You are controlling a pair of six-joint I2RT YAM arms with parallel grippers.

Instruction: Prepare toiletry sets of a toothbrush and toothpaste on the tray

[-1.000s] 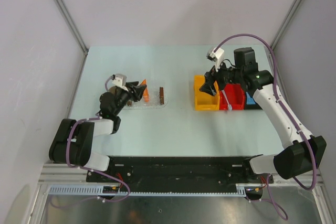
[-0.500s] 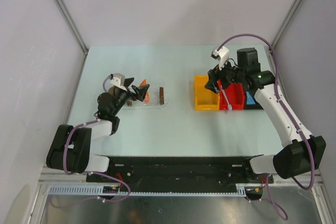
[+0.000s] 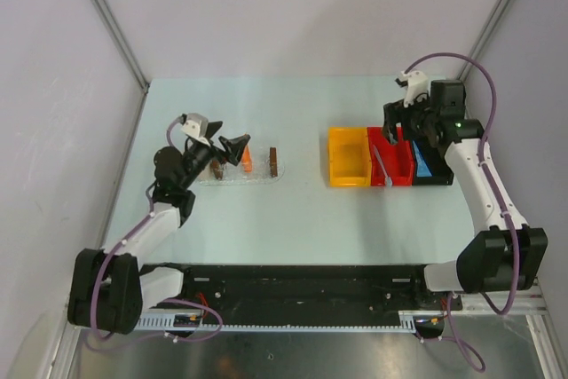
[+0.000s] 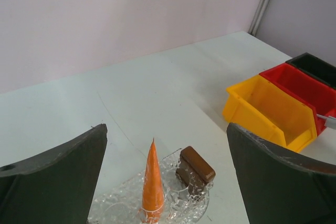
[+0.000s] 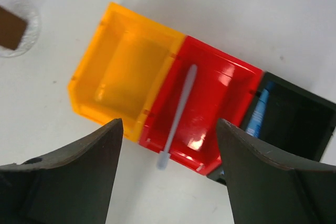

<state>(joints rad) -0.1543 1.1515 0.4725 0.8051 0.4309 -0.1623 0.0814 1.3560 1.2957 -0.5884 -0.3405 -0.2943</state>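
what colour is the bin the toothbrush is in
Red bin; it and the toothbrush show best in the right wrist view.

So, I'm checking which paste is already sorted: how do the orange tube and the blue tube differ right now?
The orange tube stands upright in the clear tray, beside a wooden block. The blue tube sits in the black bin. The orange tube shows nearly whole, while the blue tube is partly hidden by the bin wall. What they share: neither is being held.
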